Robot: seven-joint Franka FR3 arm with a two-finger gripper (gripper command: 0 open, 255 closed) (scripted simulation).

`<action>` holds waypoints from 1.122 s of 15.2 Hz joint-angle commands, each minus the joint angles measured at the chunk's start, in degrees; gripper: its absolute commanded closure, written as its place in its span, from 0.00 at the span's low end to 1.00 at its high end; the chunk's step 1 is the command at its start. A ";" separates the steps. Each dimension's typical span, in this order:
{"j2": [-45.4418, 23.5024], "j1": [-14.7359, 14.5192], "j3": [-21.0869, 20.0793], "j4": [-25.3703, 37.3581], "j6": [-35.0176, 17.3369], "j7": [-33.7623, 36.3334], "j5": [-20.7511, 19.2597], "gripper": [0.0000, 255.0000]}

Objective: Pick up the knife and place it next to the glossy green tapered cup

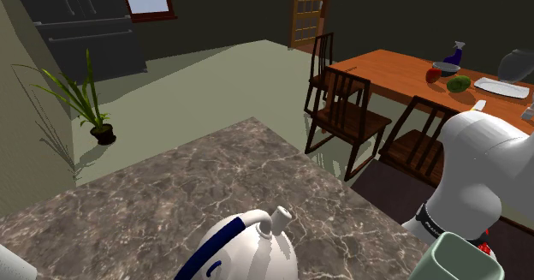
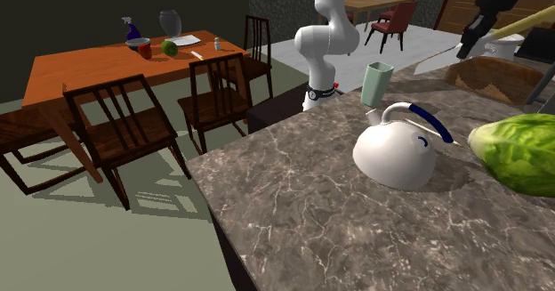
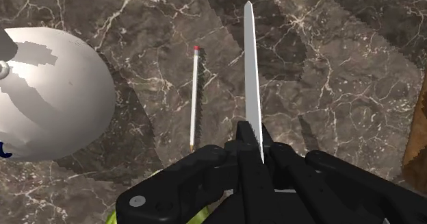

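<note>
My gripper (image 3: 250,146) is shut on the knife (image 3: 251,72), whose long grey blade sticks out ahead of the fingers, high above the marble counter (image 3: 328,85). In the second exterior view the gripper (image 2: 473,36) hangs at the upper right, with the knife (image 2: 440,59) carried in the air, blade pointing towards the cup and pale yellow handle behind. The pale green tapered cup (image 2: 377,83) stands upright on the counter near the arm's base, and its rim is visible in the shoulder view (image 1: 458,259).
A white kettle (image 2: 395,152) with a blue handle sits mid-counter, a pencil (image 3: 194,96) lies beside it, and a green lettuce (image 2: 520,152) rests at the second exterior view's right. A brown board (image 2: 502,76) lies to the right of the gripper in the wrist view. Dining table (image 1: 402,68) and chairs stand beyond.
</note>
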State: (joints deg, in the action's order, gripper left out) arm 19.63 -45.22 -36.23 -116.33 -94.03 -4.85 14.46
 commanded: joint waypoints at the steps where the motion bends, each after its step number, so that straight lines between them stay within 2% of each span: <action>1: 1.15 -1.12 -1.32 -0.39 0.23 2.16 1.27 1.00; 2: 1.61 -1.82 -2.35 -0.45 0.27 3.70 2.01 1.00; 17: 0.34 -2.18 -4.76 -10.83 -11.34 3.12 2.79 1.00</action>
State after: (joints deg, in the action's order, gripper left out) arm 20.14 -47.37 -40.74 -126.49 -104.49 -1.78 17.19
